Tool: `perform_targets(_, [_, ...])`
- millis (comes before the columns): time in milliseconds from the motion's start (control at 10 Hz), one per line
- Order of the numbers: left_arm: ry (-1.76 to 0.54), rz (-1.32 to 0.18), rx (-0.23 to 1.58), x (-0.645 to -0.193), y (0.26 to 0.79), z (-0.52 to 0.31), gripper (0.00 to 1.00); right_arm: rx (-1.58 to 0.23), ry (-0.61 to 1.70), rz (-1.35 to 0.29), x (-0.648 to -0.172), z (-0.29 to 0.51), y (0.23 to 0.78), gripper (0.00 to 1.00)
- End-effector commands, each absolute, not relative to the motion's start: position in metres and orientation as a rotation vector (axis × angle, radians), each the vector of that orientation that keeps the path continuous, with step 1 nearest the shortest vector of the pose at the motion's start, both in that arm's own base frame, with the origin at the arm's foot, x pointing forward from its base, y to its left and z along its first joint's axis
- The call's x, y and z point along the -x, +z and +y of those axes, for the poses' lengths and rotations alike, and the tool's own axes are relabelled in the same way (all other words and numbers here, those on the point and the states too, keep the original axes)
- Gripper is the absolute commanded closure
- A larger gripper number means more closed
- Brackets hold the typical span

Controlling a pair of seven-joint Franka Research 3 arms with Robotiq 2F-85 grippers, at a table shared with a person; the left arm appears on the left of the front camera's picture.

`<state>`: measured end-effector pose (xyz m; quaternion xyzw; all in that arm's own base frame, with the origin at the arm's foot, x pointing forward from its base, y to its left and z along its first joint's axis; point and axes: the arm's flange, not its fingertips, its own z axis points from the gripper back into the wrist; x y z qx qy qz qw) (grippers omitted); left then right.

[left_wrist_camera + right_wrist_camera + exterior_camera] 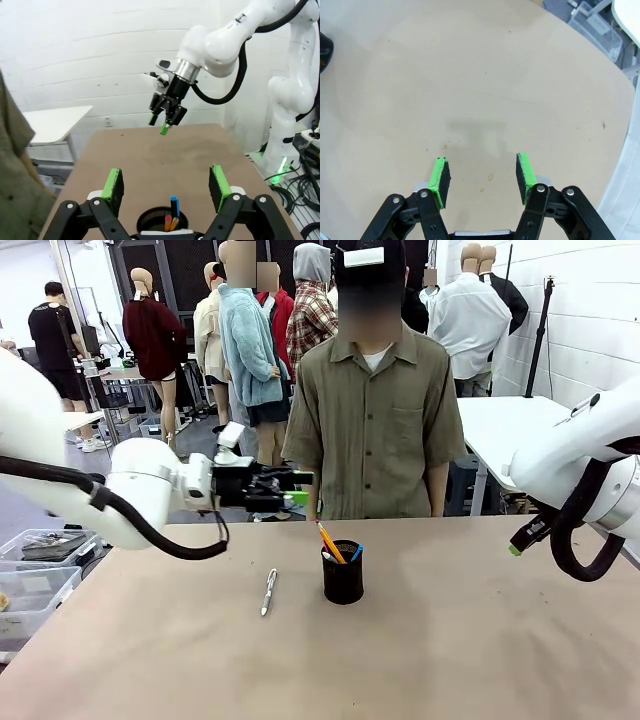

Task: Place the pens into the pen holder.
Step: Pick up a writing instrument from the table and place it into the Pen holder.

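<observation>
The black mesh pen holder [343, 583] stands upright mid-table with a yellow-orange pencil [329, 542] and a blue-tipped pen [357, 552] leaning in it. From the left wrist view the holder [148, 219] sits just below the fingers, and blue [174, 204] and red-orange sticks poke out of it. A silver-white pen [268, 592] lies flat on the table to the holder's left. My left gripper [297, 489] hovers open above and left of the holder, holding nothing [166, 186]. My right gripper [516, 545] hangs open over bare table at the right [482, 179].
A person in an olive shirt [375, 420] stands at the far edge behind the holder, hands down. Clear plastic bins [35, 575] sit off the table's left side. A white table [510, 425] stands behind on the right. The tan tabletop [450, 640] is bare in front.
</observation>
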<state>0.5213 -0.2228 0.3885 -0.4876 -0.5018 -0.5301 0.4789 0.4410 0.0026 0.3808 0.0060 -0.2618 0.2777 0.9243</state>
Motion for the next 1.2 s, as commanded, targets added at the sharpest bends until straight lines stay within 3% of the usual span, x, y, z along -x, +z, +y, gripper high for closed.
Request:
perform_targets(0, [-1.234,-1.248,1.068,-0.492,0.412,-0.184,0.11,-0.019,0.576,-0.558,-0.44,0.001,0.379,0.33])
perform_targets(300, [-1.044,-1.129,0.881,-0.473,0.438,-0.148,0.11,-0.019,0.576,-0.558,-0.44,0.001,0.379,0.33])
perform_targets(600, [-0.879,-0.813,0.726,-0.468,0.459,-0.138,0.11,-0.019,0.576,-0.558,-0.44,0.001,0.379,0.33])
perform_targets(1100, [-0.564,-0.456,0.428,-0.481,0.467,-0.153,0.11,-0.019,0.576,-0.558,-0.44,0.001,0.379,0.33])
